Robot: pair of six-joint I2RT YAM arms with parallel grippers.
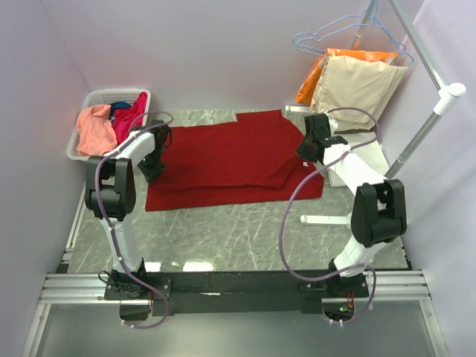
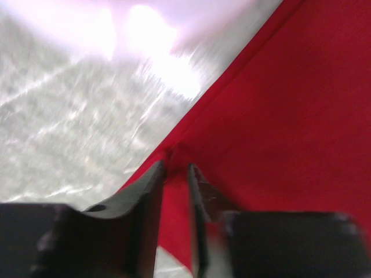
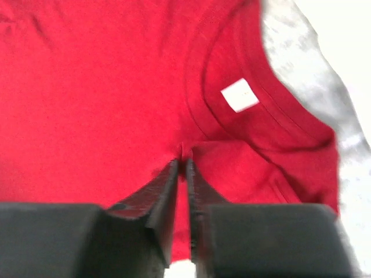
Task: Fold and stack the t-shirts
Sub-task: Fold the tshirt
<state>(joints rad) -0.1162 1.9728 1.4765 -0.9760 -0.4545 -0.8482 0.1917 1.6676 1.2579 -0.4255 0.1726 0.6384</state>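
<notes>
A dark red t-shirt [image 1: 230, 160] lies spread flat on the marble table [image 1: 223, 238], with its collar and white label [image 3: 239, 94] at the right end. My left gripper [image 1: 152, 172] is low over the shirt's left edge. In the left wrist view its jaws [image 2: 176, 167] stand slightly apart over the hem [image 2: 278, 116], beside a small pucker of cloth. My right gripper [image 1: 306, 152] is above the shirt [image 3: 87, 87] close to the collar. Its jaws [image 3: 182, 163] show a narrow gap, with a small ridge of cloth just past the tips.
A white basket [image 1: 85, 100] at the back left holds salmon-pink [image 1: 95, 130], magenta [image 1: 130, 115] and blue [image 1: 119, 106] shirts. At the back right, orange [image 1: 316, 74] and beige [image 1: 357, 85] garments hang from a rack whose pole [image 1: 424, 126] slants down to a white base [image 1: 327, 220].
</notes>
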